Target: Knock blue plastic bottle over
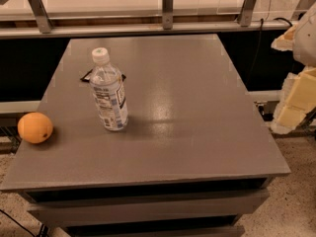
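When inspected, the grey worktop [197, 132] presented a matt, finely speckled surface with a soft patch of glare near its middle. The blue plastic bottle [109, 95] stood upright on the left half, its pale cap [100, 55] screwed on and its printed label [112, 100] wrapped around the lower body. A flat black item [87, 76] lay just behind the bottle and was partly hidden by it; its kind could not be determined. An orange [34, 127] sat at the worktop's left edge, apart from the bottle. Drawer-like fronts [148, 206] ran beneath the front lip. Behind the worktop, a pale rail [123, 29] crossed the room, with slanted metal brackets [168, 6] rising from it and a light surface beyond. A dark cable [269, 19] trailed down at the far right. The floor [291, 201] was pale and speckled. The pincer [296, 98], pale yellow and white, hung at the right edge of the view, off the worktop's right side and well apart from the bottle; it was spread fully open.
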{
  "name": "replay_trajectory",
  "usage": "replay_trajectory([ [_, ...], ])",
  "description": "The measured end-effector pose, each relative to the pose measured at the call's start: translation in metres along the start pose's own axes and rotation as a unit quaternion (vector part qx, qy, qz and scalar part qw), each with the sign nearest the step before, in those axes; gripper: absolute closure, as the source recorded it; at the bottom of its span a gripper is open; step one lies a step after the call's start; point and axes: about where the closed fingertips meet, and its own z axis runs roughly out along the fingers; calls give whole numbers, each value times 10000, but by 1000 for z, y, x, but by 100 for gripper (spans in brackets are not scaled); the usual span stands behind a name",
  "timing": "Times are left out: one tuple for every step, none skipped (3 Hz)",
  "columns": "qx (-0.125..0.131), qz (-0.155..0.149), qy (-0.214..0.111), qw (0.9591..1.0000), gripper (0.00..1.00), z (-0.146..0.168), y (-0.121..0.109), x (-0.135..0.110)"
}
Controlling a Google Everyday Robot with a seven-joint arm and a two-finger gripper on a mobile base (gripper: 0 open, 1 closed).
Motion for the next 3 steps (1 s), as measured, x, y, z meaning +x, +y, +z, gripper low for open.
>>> replay_trajectory([
  [0, 0, 0, 10000, 0, 0, 0, 0],
  [51, -29, -229, 9997, 0, 4, -5, -11],
  [42, -195, -978, 9950, 0, 23, -20, -50],
])
